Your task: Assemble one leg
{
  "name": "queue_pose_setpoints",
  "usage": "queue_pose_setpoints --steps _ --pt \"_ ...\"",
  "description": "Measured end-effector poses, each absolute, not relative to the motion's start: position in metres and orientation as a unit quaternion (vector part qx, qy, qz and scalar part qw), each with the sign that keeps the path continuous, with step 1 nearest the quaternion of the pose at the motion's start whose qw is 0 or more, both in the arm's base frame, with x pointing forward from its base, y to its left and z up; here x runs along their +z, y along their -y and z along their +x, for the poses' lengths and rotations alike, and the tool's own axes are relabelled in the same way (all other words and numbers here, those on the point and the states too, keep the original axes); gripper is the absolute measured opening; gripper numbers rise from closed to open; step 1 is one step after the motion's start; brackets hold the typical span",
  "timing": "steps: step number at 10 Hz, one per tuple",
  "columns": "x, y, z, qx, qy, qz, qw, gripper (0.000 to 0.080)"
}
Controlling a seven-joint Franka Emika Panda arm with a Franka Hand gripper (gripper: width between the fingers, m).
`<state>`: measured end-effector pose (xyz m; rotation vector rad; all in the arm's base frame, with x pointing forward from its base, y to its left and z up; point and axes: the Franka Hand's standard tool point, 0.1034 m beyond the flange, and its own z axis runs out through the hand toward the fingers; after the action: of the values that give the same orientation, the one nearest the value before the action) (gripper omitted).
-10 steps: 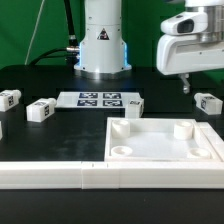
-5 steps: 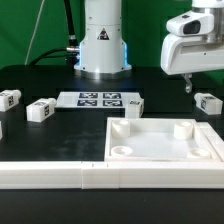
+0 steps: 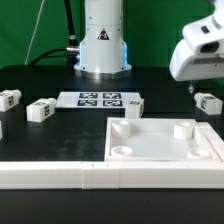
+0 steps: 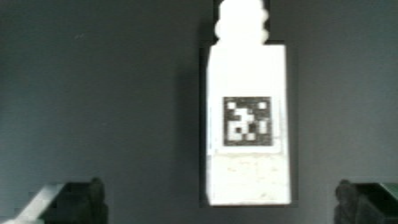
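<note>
A leg (image 3: 208, 102), a small chunky white block with a black-and-white tag, lies on the black table at the exterior view's right. My gripper (image 3: 192, 88) hangs just above it, apart from it and tilted. In the wrist view the same leg (image 4: 246, 120) lies lengthwise between my two dark fingers (image 4: 71, 203), tag face up, with a clear gap on each side. The gripper (image 4: 217, 206) is open and holds nothing. The big white panel (image 3: 150, 150) with round corner sockets lies in front.
More legs lie at the exterior view's left (image 3: 40, 110) and far left (image 3: 10, 98), and one (image 3: 131, 106) is by the marker board (image 3: 98, 99). A long white rail (image 3: 50, 173) runs along the front. The robot base (image 3: 102, 45) stands at the back.
My gripper has moved toward the exterior view's right and tilted, now over the right-hand leg. The parts on the table have not moved.
</note>
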<state>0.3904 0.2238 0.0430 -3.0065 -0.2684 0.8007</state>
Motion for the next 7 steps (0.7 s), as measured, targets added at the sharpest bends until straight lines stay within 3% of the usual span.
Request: queue_pose_setpoints --steps 4,7 --pt "0.028 -0.222 0.372 0.414 0.089 -0.906 -0.014 0.0649" --pt "0.014 -0.223 0.37 0.456 0.071 -0.887 -0.025 0.0649"
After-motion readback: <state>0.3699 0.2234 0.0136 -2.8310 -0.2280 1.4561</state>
